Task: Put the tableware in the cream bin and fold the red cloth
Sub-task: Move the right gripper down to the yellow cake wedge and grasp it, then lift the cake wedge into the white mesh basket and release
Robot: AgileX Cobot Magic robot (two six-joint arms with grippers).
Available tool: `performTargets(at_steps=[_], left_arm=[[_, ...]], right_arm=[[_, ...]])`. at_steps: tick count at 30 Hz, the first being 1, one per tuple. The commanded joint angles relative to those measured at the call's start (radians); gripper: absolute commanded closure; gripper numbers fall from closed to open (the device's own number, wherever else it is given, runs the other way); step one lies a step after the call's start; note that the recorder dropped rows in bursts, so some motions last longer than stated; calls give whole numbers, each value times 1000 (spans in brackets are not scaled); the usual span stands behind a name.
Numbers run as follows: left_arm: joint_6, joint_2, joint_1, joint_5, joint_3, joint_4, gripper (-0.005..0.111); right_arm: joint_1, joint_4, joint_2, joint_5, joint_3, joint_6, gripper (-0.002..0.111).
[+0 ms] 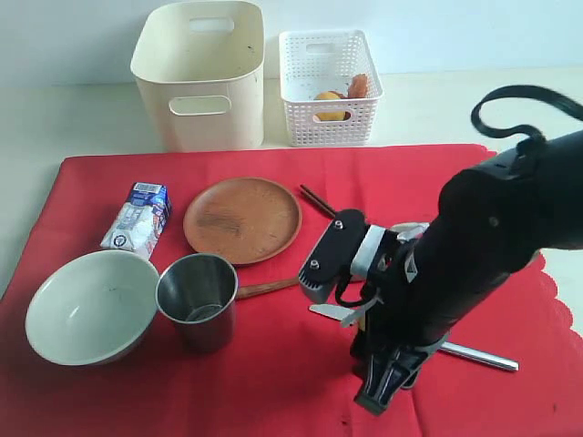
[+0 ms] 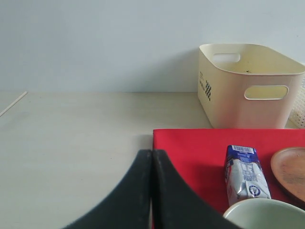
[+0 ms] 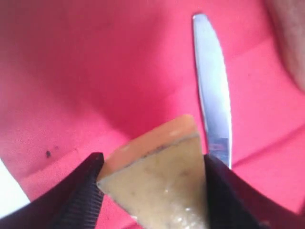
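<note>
a: right gripper (image 3: 152, 164)?
b: clamped on the cheese wedge (image 3: 162, 200), one black finger on each side, low over the red cloth (image 1: 273, 391). steel knife (image 3: 212, 86) lies flat on the cloth just beside it.
a: left gripper (image 2: 151, 157)?
b: fingers pressed together, nothing between them, near the cloth's corner.
a: tableware?
b: all on the cloth. wooden plate (image 1: 242, 219) mid-cloth, milk carton (image 1: 138, 217) beside it. bowl (image 1: 91, 305) close against the steel cup (image 1: 198, 300). spoon (image 1: 266, 289) handle beside the cup. chopsticks (image 1: 317, 200) partly hidden by the arm.
a: cream bin (image 1: 214, 127)?
b: behind the cloth, upright, next to the white lattice basket (image 1: 305, 123).
</note>
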Motion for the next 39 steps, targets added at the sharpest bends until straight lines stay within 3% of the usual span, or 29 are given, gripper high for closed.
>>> performTargets(at_steps=[1,8,17,27,32,39], left_arm=[[1,-6,-4,-3,-3,-2,106],[1,-6,-4,-3,-3,-2,106],[1,-6,-4,-3,-3,-2,106],[1,-6,-4,-3,-3,-2,106],[1,-6,-4,-3,-3,-2,106],[1,-6,-4,-3,-3,-2,106]], right_arm=[[1,-7,-115,-28,2,4,108],[1,7,-206,-121,2,4,108],[-5,7,-204,-583,2,101,108],[-167,90,-119,-1022,2,101,108],[-194,88,-45,-1305,2,101,108],[-194,76,36,-1426,2,101,108]])
